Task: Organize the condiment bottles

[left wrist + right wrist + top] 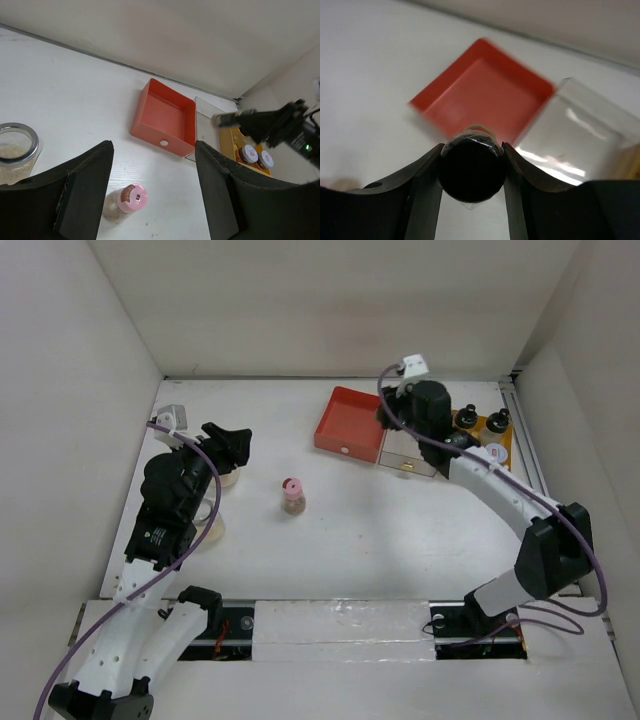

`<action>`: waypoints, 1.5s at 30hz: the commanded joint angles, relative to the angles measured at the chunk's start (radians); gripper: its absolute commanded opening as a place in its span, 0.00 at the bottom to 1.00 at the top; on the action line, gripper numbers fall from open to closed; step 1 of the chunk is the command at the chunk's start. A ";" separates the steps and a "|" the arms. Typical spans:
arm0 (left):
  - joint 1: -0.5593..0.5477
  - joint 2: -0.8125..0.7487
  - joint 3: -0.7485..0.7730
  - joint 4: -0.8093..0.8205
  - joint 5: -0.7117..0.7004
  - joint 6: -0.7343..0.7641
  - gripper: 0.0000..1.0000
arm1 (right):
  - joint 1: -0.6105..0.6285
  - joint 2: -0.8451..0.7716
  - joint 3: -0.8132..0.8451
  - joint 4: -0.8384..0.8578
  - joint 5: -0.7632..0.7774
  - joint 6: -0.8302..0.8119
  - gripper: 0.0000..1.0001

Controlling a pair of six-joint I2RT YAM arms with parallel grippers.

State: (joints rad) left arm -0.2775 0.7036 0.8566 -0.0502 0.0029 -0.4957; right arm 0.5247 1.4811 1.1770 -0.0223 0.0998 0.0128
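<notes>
A pink-lidded spice jar (292, 494) with beige contents stands alone mid-table; in the left wrist view it (130, 199) is below and between my open fingers. My left gripper (230, 446) (152, 165) is open, empty and to the jar's left. My right gripper (393, 420) (472, 150) is shut on a black-lidded dark bottle (472, 167), held over the near edge of the red tray (480, 90). Several more jars (467, 418) stand in the yellow tray (503, 430); two have silver-white lids (247, 152).
The red tray (348, 420), a clear tray (408, 456) (575, 130) and the yellow tray sit side by side at the back right. A silver-rimmed jar with beige contents (17, 145) and another jar (211, 530) stand under my left arm. White walls enclose the table.
</notes>
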 commanded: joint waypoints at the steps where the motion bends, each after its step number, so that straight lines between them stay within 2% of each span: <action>1: 0.006 -0.006 0.001 0.035 0.017 0.002 0.61 | -0.124 0.082 0.087 0.074 0.095 0.024 0.38; 5: 0.006 -0.006 0.001 0.035 0.017 0.002 0.61 | -0.262 0.200 0.151 0.114 0.074 0.049 0.38; 12: 0.006 -0.006 0.001 0.035 0.017 0.002 0.61 | -0.359 0.407 0.299 0.096 -0.046 0.058 0.38; 25: 0.006 0.022 0.001 0.035 0.017 0.011 0.61 | -0.347 0.556 0.412 0.056 -0.057 0.038 0.39; 35: 0.006 0.031 0.001 0.035 0.017 0.011 0.61 | -0.319 0.636 0.516 -0.021 0.003 0.029 0.40; 38: 0.006 0.031 0.001 0.035 0.017 0.011 0.61 | -0.310 0.636 0.526 -0.033 0.034 0.029 0.45; 42: 0.006 0.031 0.001 0.035 0.017 0.011 0.61 | -0.310 0.636 0.526 -0.042 0.052 0.029 0.63; 45: 0.006 0.031 0.001 0.035 0.017 0.011 0.61 | -0.310 0.636 0.526 -0.042 0.052 0.029 0.68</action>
State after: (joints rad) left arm -0.2775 0.7380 0.8566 -0.0498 0.0074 -0.4950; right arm 0.2050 2.1269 1.6608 -0.0761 0.1261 0.0467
